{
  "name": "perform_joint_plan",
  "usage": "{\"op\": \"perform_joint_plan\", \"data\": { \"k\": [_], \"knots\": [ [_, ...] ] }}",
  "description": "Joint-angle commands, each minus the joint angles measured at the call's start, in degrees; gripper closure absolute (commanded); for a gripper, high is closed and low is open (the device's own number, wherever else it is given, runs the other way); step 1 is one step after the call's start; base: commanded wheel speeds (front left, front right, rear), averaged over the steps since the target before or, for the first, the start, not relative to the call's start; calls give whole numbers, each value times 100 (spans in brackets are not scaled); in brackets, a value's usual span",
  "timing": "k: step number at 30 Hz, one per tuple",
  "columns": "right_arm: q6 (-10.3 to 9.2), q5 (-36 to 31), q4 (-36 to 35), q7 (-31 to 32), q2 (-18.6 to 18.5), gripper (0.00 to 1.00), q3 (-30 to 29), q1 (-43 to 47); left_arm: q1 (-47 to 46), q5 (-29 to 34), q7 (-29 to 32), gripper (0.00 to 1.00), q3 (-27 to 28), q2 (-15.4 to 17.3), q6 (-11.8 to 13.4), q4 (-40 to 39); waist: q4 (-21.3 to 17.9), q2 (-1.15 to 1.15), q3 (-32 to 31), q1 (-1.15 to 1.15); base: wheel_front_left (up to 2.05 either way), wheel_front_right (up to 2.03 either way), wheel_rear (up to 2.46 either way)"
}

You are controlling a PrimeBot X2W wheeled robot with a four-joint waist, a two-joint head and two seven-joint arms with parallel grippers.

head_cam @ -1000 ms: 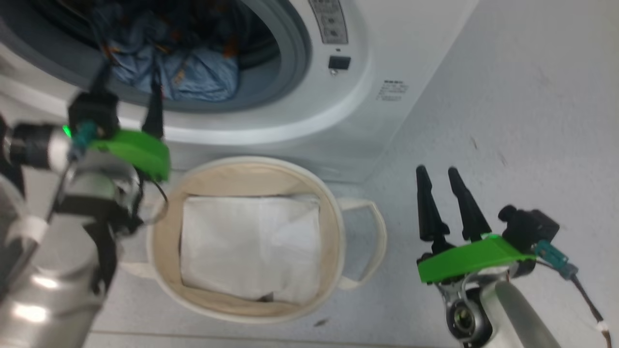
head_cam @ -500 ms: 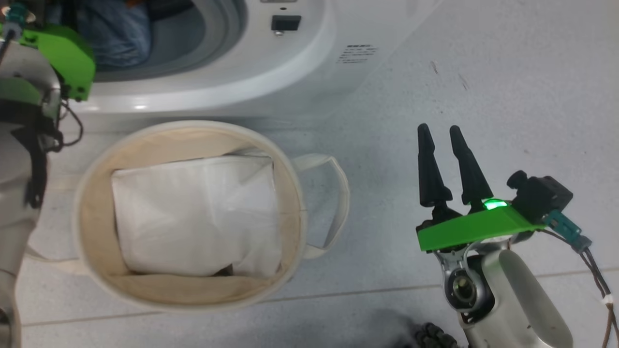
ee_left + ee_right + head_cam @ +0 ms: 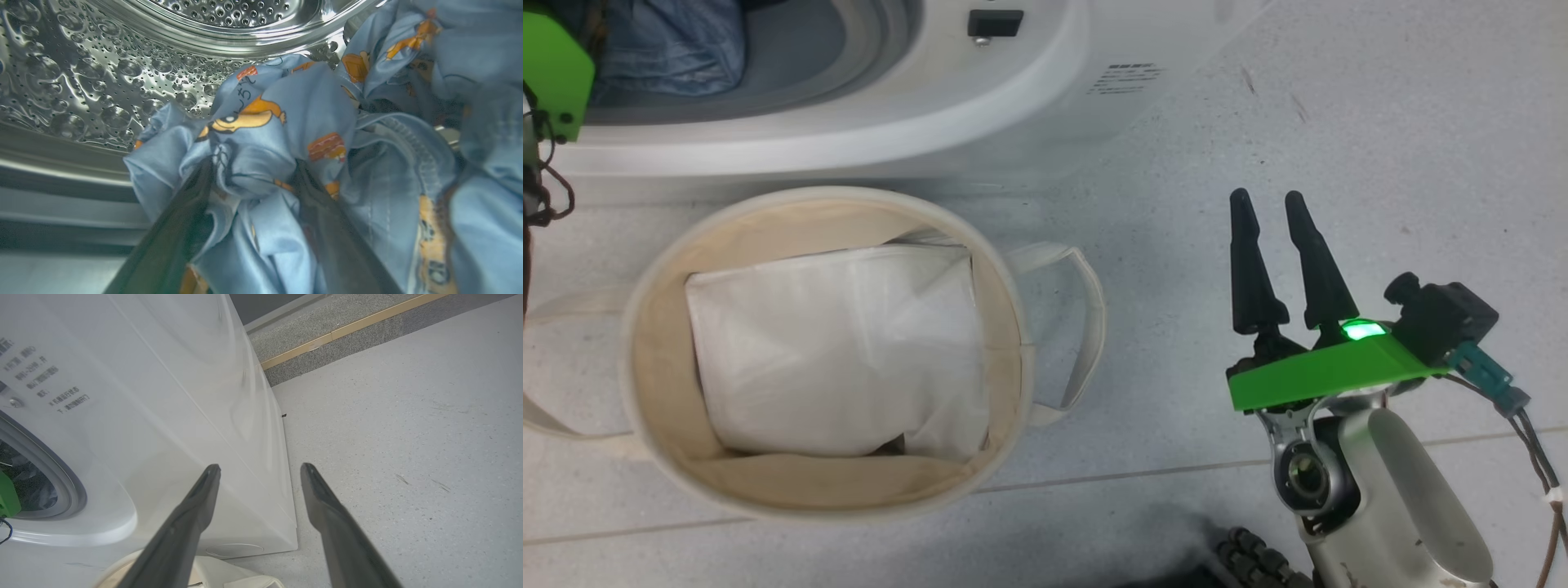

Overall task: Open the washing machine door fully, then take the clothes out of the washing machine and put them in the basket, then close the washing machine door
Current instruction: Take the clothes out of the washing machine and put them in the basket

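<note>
I can read nothing for certain. Small dark printed lines stand on the white front of the washing machine, too blurred; scribbled characters on the blue clothes are illegible too.

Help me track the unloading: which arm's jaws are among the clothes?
The left gripper: its open jaws straddle a fold of the clothes inside the drum. The right gripper hovers over the floor, beside the basket.

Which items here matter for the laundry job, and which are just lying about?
Job: white front-loading washing machine; light blue cartoon-print fabric clothes in its drum; round cream canvas basket; left gripper, open at the clothes.
Lying about: white plastic-wrapped flat packet in the basket; grey speckled floor.
</note>
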Motion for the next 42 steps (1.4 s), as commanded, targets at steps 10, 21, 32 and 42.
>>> {"op": "perform_joint_plan", "data": {
  "k": [10,21,32,42],
  "knots": [
    [18,-146,-143,-71,24,0,116,54,-194,-263,-755,100,169,-41,-116,93,170,0,-151,-1,0,0,0],
    [18,-280,66,-71,24,0,147,237,587,-750,-1685,100,505,-359,-145,-882,452,0,-971,-1,0,0,0],
    [18,-384,339,-71,24,0,278,616,2862,-791,-1690,100,1053,-389,76,-3988,730,0,-2061,-1,0,0,0],
    [18,-355,545,-71,24,0,340,940,4607,-502,-1691,100,1506,-687,-83,-6399,910,0,-2840,-1,0,0,0]
  ]
}}
